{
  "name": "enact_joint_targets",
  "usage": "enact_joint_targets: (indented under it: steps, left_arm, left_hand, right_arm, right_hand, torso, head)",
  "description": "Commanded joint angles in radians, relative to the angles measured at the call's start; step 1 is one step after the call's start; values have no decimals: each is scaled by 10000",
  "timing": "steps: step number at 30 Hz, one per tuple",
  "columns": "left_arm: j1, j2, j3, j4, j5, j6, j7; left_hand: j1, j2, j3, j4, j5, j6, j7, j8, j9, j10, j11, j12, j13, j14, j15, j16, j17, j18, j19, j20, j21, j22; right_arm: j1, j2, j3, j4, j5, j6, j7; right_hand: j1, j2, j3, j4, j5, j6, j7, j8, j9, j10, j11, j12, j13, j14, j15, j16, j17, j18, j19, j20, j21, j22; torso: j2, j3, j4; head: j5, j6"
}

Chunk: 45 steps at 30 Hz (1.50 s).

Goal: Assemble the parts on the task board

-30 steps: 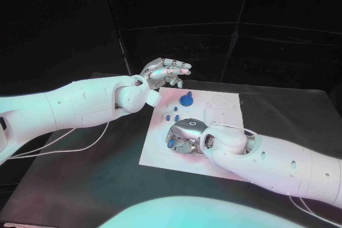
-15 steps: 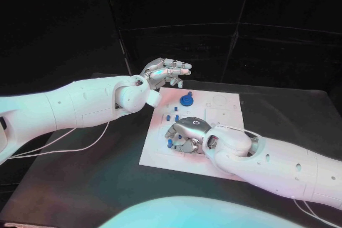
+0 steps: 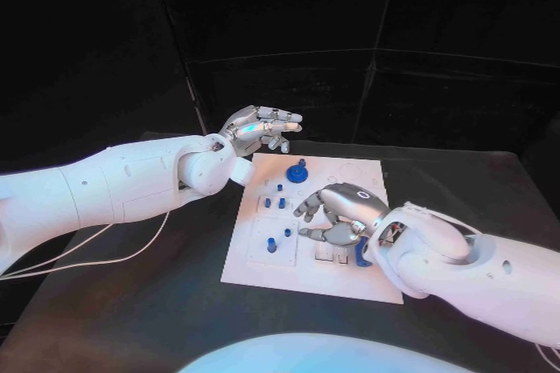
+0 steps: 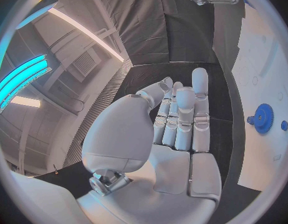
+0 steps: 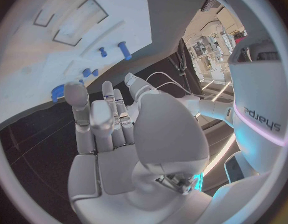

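White board mid-bench, blue gear at its far edge, small blue parts standing in it, right hand above it, fingers loosely spread, empty, left hand beyond the board, fingers nearly straight, empty.

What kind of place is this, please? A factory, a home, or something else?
Most likely a robotics test or demonstration room. A black table holds a white task board with small blue parts, dark curtains hang behind, and the right hand works over it.

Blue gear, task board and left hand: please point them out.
blue gear (image 3: pixel 299 173), head view, on its disc.
task board (image 3: pixel 274 272), head view, bare near corner.
left hand (image 3: pixel 256 129), head view, on the knuckles.
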Motion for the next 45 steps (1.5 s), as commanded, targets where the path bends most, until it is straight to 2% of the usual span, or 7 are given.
enact_joint_targets:
  steps: [1,5,9,12,20,32,45]
  left_arm:
    - [17,-28,9,14,-9,115,17]
    - [16,-55,8,9,-78,102,31]
    - [14,-60,7,34,-168,75,126]
    - [8,-65,5,64,-202,64,190]
    - [-2,-106,-52,95,-228,91,240]
    - [-4,-132,-77,111,-231,135,253]
    - [-5,-170,-83,94,-231,192,172]
  left_hand:
    - [-22,76,-48,-20,28,-62,-9,60,-12,-50,-2,57,9,-37,-3,-42,-7,133,-67,-17,-49,-16]
    - [-22,76,-48,-20,28,-62,-9,60,-12,-50,-2,57,9,-37,-3,-42,-7,133,-67,-17,-49,-16]
    - [-22,76,-48,-20,28,-62,-9,60,-12,-50,-2,57,9,-37,-3,-42,-7,133,-67,-17,-49,-16]
    - [-21,79,-47,-22,29,-65,-10,62,-12,-57,-2,62,10,-43,-2,-45,-16,134,-68,-16,-51,-17]
    - [-73,90,-65,10,25,-72,-6,75,-11,-74,6,85,14,-51,7,-40,-22,133,-75,-5,-61,-21]
    - [-159,95,-98,65,22,-91,-4,86,-11,-101,10,109,18,-62,18,-37,-41,132,-82,9,-78,-31]
    - [-176,99,-103,77,23,-99,-5,88,-12,-112,11,114,18,-64,20,-34,-42,133,-84,12,-84,-34]
  right_arm:
    - [70,-590,55,406,2011,-806,-420]
    - [124,-1363,112,751,2837,-670,-948]
    - [144,-2128,132,1047,3179,-347,-1550]
    - [144,-2573,134,1187,3115,-140,-1930]
    - [-23,-2939,114,1240,2211,173,-3858]
    - [-601,-2427,94,1006,1968,257,-4979]
    - [-764,-1806,93,620,1933,684,-5034]
  right_hand:
    - [-82,-20,-178,4,-20,184,-177,93,24,996,-268,839,434,95,-237,232,406,41,362,-130,383,550]
    - [-69,146,-694,212,258,459,-493,277,25,560,-604,3421,2672,316,-517,633,1046,-122,876,-472,992,1403]
    - [-472,216,-1367,754,718,507,-487,436,43,788,-499,6681,6402,436,-461,1114,1932,-263,1174,-459,1472,2164]
    - [-471,310,-1738,942,976,587,-516,610,113,1379,-508,8502,8641,546,-513,1534,2731,-374,1399,-456,1833,2727]
    - [-876,401,-2709,1640,1137,361,-498,874,251,1656,-524,9637,10175,667,-480,2085,3829,-481,1628,-441,2257,3375]
    - [-962,380,-3212,1891,1275,118,-461,1018,322,1602,-483,9707,10384,691,-440,2233,4154,-478,1597,-408,2281,3397]
    - [-1326,588,-3787,1929,1033,3,-487,1459,503,1594,-487,9793,10622,663,-429,2230,4192,-458,1517,-374,2235,3327]
  torso:
    - [-51,1,-72]
    - [-92,-8,-145]
    - [-120,-12,-181]
    - [-117,4,-192]
    - [-106,-16,-180]
    - [-93,-20,-166]
    - [-86,-25,-141]
  head:
    - [-211,77]
    - [-455,161]
    - [-885,193]
    - [-1026,190]
    - [-1421,136]
    - [-1516,54]
    - [-1498,-28]
